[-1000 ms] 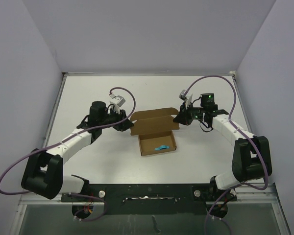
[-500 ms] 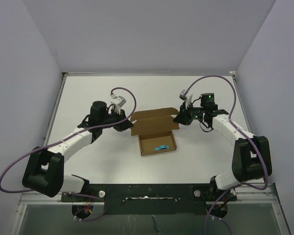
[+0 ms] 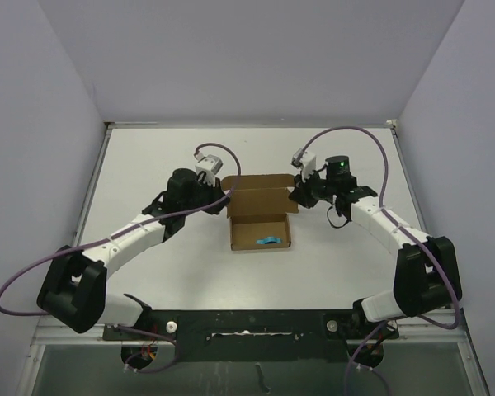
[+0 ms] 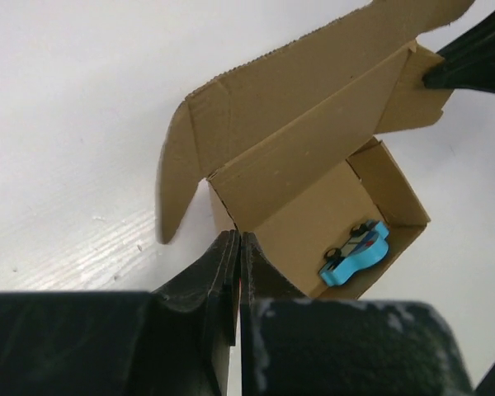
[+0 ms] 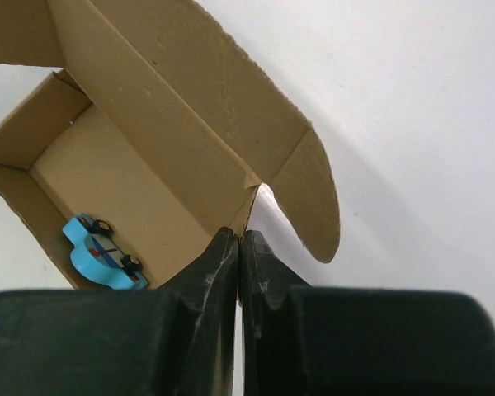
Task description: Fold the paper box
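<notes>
The left gripper point(image 4: 235, 241) is pinched tight on the left side flap of the paper box's lid. The right gripper point(image 5: 238, 238) is pinched tight on the lid's right side flap. Between them the box sits on the white table point(image 3: 148, 165), its lid open at the back. A small blue toy car point(image 4: 355, 252) lies inside by its front wall.

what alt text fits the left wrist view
The left hand, closed, pinches the near flap of an open brown paper box on a white table. A small blue toy car lies inside; the right hand grips the far flap.
</notes>
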Robot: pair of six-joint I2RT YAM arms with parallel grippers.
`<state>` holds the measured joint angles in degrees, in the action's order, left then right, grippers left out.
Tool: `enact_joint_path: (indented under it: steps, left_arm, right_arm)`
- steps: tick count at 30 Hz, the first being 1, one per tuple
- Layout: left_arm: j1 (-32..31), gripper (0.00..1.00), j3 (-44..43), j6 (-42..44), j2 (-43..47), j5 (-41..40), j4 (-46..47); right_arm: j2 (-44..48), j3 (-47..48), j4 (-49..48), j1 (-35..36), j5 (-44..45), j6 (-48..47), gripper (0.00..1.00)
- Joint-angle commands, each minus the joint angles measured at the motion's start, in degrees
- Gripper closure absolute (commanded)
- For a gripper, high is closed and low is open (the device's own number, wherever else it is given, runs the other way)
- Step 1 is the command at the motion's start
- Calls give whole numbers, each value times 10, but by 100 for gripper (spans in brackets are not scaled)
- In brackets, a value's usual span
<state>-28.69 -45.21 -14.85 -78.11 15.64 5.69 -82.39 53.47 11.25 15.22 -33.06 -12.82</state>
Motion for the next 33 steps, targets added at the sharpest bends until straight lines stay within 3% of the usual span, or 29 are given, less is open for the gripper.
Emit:
enact_joint_path:
  steps: [1, 7, 18, 33]
  left_arm:
    - [-36, 100, -69, -6, -25, -111, 47]
    - [-63, 100, -120, -5, -81, -194, 78]
    - [-81, 100, -100, -35, -134, -220, 162]
    - [-113, 100, -53, -43, -104, -259, 175]
  right_arm:
    - [19, 30, -60, 36, 115, 35, 100]
    - [16, 30, -126, 52, 187, 44, 100]
    - [-30, 19, -227, 115, 346, 52, 100]
    - [-5, -7, -199, 118, 309, 150, 98]
